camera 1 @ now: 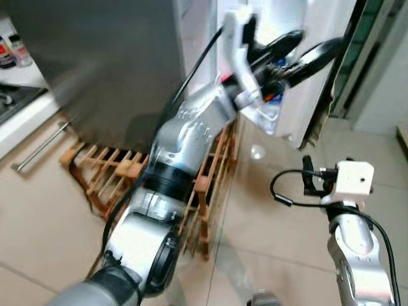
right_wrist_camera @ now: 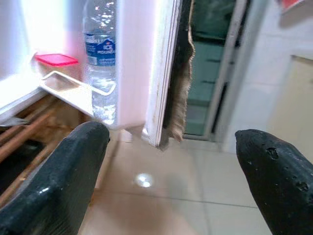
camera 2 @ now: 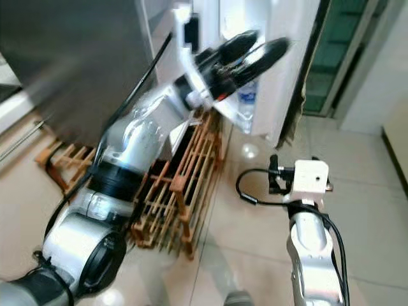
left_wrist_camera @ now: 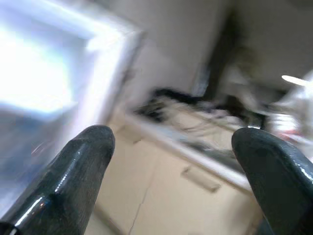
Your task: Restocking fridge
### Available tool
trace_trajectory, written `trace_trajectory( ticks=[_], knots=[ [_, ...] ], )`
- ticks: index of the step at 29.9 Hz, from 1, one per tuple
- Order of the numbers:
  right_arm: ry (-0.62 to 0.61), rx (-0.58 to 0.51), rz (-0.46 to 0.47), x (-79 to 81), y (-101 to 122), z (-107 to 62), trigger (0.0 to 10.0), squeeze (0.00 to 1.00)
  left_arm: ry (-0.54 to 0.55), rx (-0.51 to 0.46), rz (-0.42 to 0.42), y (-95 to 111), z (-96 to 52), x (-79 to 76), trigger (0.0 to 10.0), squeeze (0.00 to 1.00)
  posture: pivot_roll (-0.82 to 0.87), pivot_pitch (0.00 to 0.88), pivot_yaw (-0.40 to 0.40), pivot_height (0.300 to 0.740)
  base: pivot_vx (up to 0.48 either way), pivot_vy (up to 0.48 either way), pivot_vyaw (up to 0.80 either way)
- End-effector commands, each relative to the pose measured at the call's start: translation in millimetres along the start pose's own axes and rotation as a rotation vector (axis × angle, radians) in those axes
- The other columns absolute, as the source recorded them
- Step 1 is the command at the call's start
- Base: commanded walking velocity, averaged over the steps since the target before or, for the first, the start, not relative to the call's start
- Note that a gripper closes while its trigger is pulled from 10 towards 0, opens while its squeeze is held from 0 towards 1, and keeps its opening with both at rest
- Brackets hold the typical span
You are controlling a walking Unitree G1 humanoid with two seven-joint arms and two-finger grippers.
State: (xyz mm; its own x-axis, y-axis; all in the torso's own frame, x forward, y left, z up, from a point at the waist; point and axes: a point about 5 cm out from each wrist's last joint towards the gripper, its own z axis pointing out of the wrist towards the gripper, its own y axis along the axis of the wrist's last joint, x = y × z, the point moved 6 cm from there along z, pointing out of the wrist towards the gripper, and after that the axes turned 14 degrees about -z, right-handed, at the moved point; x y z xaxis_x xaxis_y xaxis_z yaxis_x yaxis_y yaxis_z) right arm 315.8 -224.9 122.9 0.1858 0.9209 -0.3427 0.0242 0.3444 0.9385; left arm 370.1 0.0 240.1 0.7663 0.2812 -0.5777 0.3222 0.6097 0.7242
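Beige tiled floor (camera 1: pixel 38 210) under a wooden rack (camera 1: pixel 108 172).

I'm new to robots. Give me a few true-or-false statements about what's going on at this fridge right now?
1. A water bottle stands in the fridge door shelf. True.
2. The left gripper is clamped on the bottle. False: its fingers are apart and hold nothing.
3. A wooden rack sits on the floor below the fridge. True.
4. The right gripper carries a carton. False: it is open and holds nothing.
5. A container with a red lid sits near the bottle. True.
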Motion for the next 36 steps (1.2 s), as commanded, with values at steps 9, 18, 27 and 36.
trace_trajectory(
  ticks=[9, 18, 27, 36],
  knots=[
    [0.086, -0.009, 0.003, 12.8, 6, 24.9, 10.0, 0.00, 0.536, -0.171, 0.336, 82, -128.3, 79.1, 10.0, 0.00, -0.11, 0.031, -0.026, 0.720, 0.000, 0.000, 0.00],
    [0.137, -0.052, 0.043, 34.9, 24, 43.0, 10.0, 0.00, 1.040, -0.222, 0.507, 75, -203.5, 108.2, 10.0, 0.00, -0.09, 0.005, -0.020, 0.720, 0.000, 0.000, 0.49],
    [0.168, -0.084, 0.162, 60.7, 45, 70.4, 10.0, 0.00, 1.043, -0.166, 0.486, 44, -164.7, 113.0, 10.0, 0.00, -0.07, 0.000, 0.010, 0.720, 0.000, 0.000, 0.63],
    [0.173, -0.062, 0.138, 56.1, 32, 67.1, 10.0, 0.00, 1.119, -0.172, 0.604, 46, -173.2, 105.2, 10.0, 0.00, -0.08, 0.000, 0.003, 0.720, 0.000, 0.000, 0.59]
  ],
)
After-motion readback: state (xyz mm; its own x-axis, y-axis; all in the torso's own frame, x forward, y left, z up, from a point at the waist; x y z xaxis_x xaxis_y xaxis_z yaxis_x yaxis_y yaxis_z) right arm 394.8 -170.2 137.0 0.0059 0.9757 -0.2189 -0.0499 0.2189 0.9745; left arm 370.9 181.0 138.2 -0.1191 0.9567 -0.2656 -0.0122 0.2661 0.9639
